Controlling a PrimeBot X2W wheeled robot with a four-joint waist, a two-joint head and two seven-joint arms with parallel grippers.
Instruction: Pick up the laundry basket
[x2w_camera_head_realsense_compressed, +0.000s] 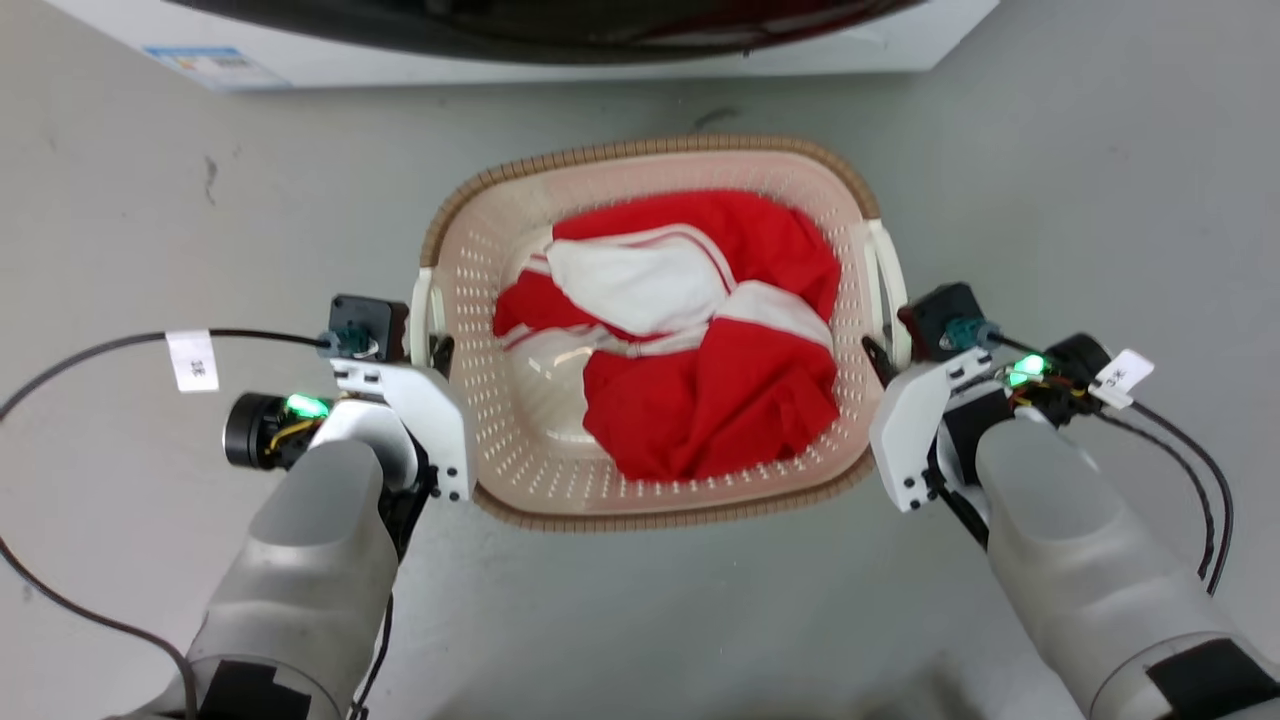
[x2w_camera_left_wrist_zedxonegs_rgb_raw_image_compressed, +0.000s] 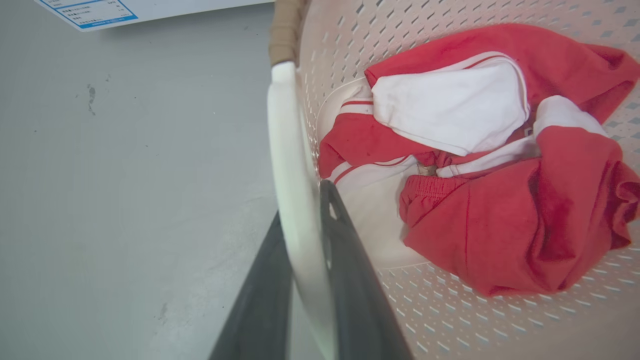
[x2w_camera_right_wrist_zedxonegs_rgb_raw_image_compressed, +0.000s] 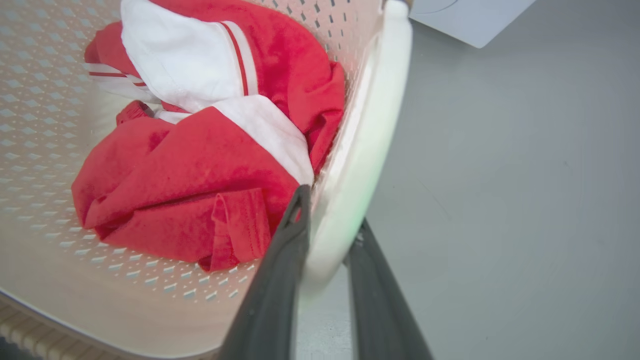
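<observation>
The laundry basket (x2w_camera_head_realsense_compressed: 640, 152), cream perforated plastic with a brown woven rim, sits centred between my two arms and holds red and white clothes (x2w_camera_head_realsense_compressed: 720, 390). My left gripper (x2w_camera_head_realsense_compressed: 438, 352) is at the basket's left side. In the left wrist view that gripper (x2w_camera_left_wrist_zedxonegs_rgb_raw_image_compressed: 302, 205) is shut on the white left handle (x2w_camera_left_wrist_zedxonegs_rgb_raw_image_compressed: 286, 150), one dark finger on each side of it. At the basket's right side my right gripper (x2w_camera_head_realsense_compressed: 880, 355) does the same. In the right wrist view it (x2w_camera_right_wrist_zedxonegs_rgb_raw_image_compressed: 331, 210) is clamped on the white right handle (x2w_camera_right_wrist_zedxonegs_rgb_raw_image_compressed: 372, 125). Whether the basket touches the floor cannot be told.
A white washing machine (x2w_camera_head_realsense_compressed: 600, 45) with a dark door stands just beyond the basket. Grey floor (x2w_camera_head_realsense_compressed: 150, 200) surrounds the basket on all sides. Black cables (x2w_camera_head_realsense_compressed: 90, 350) trail from both wrists.
</observation>
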